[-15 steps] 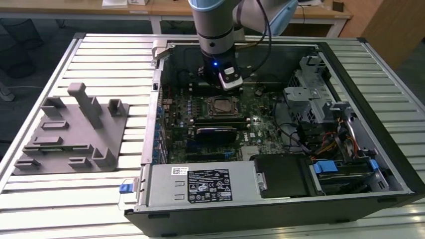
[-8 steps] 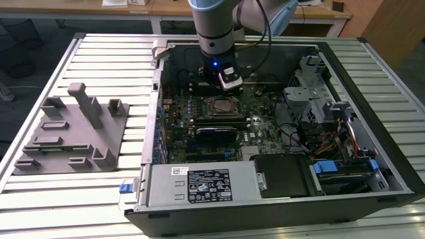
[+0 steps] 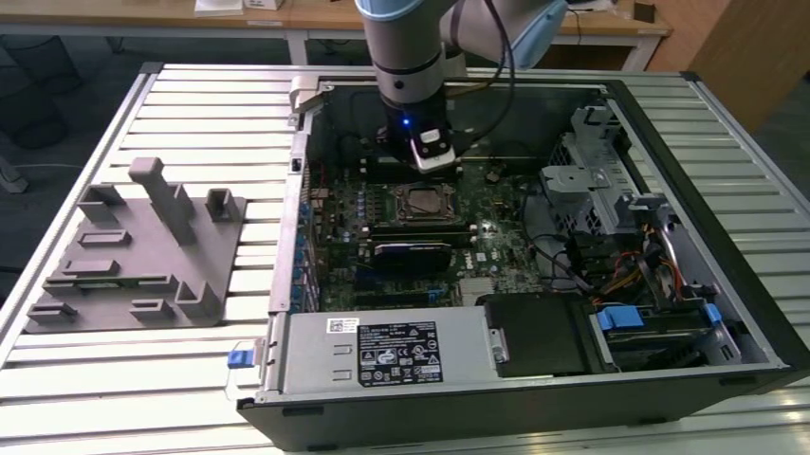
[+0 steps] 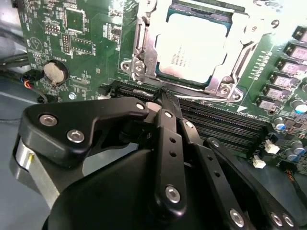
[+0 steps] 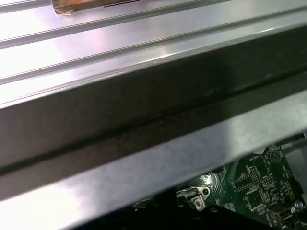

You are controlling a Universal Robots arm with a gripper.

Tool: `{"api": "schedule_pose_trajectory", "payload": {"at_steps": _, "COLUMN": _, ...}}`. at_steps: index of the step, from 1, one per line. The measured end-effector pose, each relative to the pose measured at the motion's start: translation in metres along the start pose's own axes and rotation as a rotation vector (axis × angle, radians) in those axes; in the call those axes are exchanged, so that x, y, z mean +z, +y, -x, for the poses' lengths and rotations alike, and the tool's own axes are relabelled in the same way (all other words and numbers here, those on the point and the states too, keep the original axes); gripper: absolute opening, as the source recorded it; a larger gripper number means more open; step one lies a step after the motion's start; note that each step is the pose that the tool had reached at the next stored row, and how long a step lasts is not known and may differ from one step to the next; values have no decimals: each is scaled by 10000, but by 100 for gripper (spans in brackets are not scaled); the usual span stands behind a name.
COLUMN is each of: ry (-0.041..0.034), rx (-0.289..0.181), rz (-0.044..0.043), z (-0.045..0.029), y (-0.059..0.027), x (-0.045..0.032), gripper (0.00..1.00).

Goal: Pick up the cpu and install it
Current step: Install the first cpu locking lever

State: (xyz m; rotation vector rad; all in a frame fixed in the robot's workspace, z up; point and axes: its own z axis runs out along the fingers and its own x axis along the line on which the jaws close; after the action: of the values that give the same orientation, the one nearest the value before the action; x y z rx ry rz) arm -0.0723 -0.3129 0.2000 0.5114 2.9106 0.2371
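gripper [image 4: 165, 96]: fingers pressed together, nothing held, hanging just above the board beside the socket
cpu [image 4: 192, 48]: seated flat in the socket, metal top up, frame around it
socket [image 3: 422, 203]: mid-board in the open computer case [image 3: 708, 313]
arm [image 3: 408, 57]: reaching down into case from far side
grey fixture [image 3: 139, 251]: on table, exterior view's left of case, well apart

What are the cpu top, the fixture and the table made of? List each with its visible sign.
cpu: top looks like bare metal with a satin silvery finish, shown by its soft pale sheen.
fixture: likely matte grey plastic, perhaps printed; uniform dull grey with no glints.
table: seems to be ribbed aluminium, light silver slats with long reflective streaks.
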Motion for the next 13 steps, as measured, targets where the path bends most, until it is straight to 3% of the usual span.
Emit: {"api": "schedule_pose_trajectory", "payload": {"at_steps": 13, "ry": -90, "rx": 424, "rz": -81, "z": -29, "y": 26, "x": 36, "gripper": 11}}
